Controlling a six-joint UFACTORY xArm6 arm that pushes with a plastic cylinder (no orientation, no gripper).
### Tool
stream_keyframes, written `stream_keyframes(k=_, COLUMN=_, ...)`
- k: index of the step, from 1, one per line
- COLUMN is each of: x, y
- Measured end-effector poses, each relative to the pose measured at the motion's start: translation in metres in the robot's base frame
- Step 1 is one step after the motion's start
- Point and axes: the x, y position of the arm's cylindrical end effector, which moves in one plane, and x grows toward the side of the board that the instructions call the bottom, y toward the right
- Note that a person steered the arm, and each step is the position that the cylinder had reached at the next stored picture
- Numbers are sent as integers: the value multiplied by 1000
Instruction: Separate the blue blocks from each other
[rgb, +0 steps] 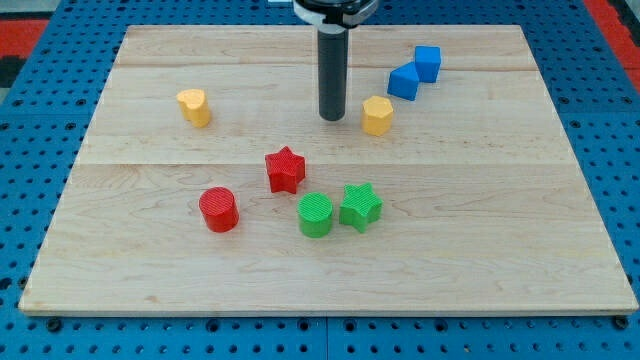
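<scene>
While the two blue blocks sit touching near the view's top right, separation not yet begun. Wooden board (150, 250): one, resting on blue pegboard (30, 330). Dark rod: one, no claw fitted, so nothing to report as apart or together; my tip (332, 117) down on the board, just left of the yellow hexagonal block (377, 115), apart from it, and well short of the blue pair.

Step in hand, by judgement: approach. Next move calls for clearing the yellow hexagon, then entering at the seam between blue cube (427, 63) and the other blue block (403, 81), shape unclear, to push one away.

Count of blocks: eight. Blue, two. Yellow, two: hexagon and heart-like block (195, 107) at left. Red, two: star (285, 169), cylinder (218, 209). Green, two: cylinder (315, 214), star (360, 207), nearly touching.
</scene>
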Motion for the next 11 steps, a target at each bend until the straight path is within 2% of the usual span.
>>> stream_keyframes(k=3, x=-80, y=5)
stream_keyframes(k=4, x=-89, y=91)
stream_keyframes(k=5, x=-78, y=107)
stream_keyframes(k=6, x=-54, y=89)
stream_keyframes(k=7, x=-53, y=110)
stream_keyframes(k=8, x=-53, y=81)
stream_keyframes(k=9, x=-33, y=93)
stream_keyframes(k=10, x=-22, y=178)
stream_keyframes(k=11, x=3, y=144)
